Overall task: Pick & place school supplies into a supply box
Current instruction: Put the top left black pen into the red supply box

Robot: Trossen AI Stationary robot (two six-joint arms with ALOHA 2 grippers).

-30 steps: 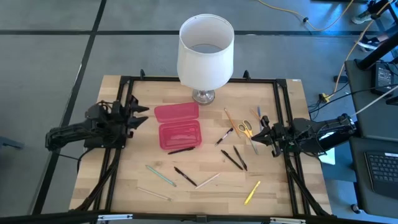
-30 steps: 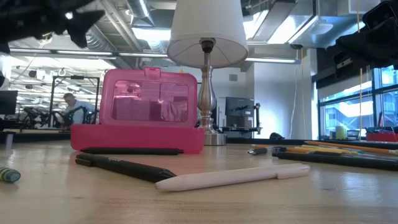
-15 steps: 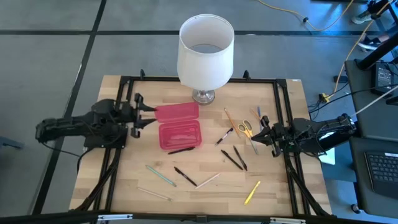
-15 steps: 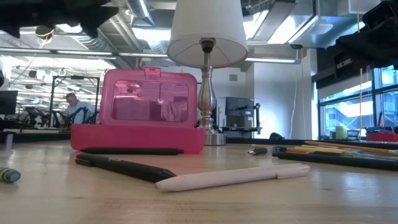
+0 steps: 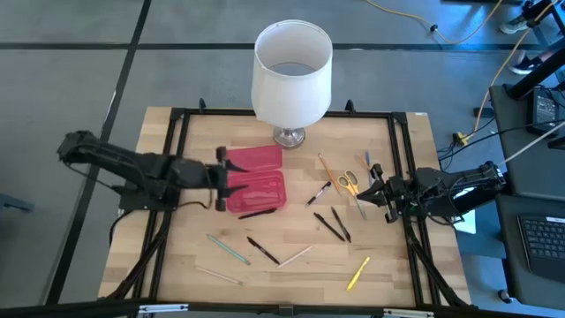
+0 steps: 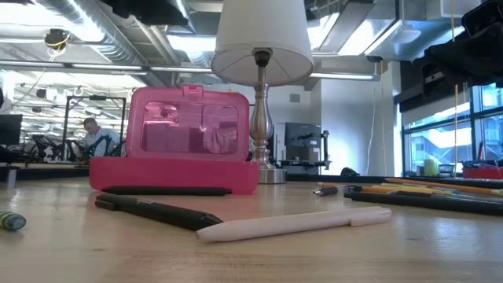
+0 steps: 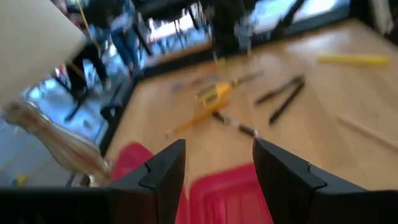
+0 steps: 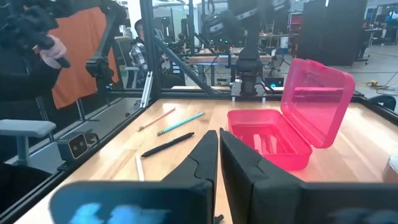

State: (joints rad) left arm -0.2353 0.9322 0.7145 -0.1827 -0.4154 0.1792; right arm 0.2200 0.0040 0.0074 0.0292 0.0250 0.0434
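Two arms work over the wooden table (image 5: 397,265); since a second ago the left gripper (image 5: 221,179) has travelled right from the table's left rail and now sits at the left end of the supply box (image 5: 256,192), its fingers (image 7: 165,171) spread with nothing between them, while the right gripper (image 5: 371,192) has not moved from the right side, its fingers (image 8: 205,155) pressed together and empty; pens and box lie where they did

Table is pale wood planks inside a black frame, set on a grey floor; a white-shaded lamp (image 5: 292,75) stands at the far edge, and beyond it the low view shows an open workshop with ceiling lights, windows on the right and a seated person (image 6: 93,137) far off at left

Supply box is a translucent pink case left of centre, open, its lid (image 5: 251,159) folded back toward the far side; its long axis runs left to right; a black pen (image 5: 257,213) lies along its near wall, parallel to it; yellow-handled scissors (image 5: 350,182) lie right of centre near the right gripper, beside an orange pencil (image 5: 328,170) angled far-left to near-right; a yellow pen (image 5: 357,273) lies at the near right and a green pencil (image 5: 229,249) at the near left
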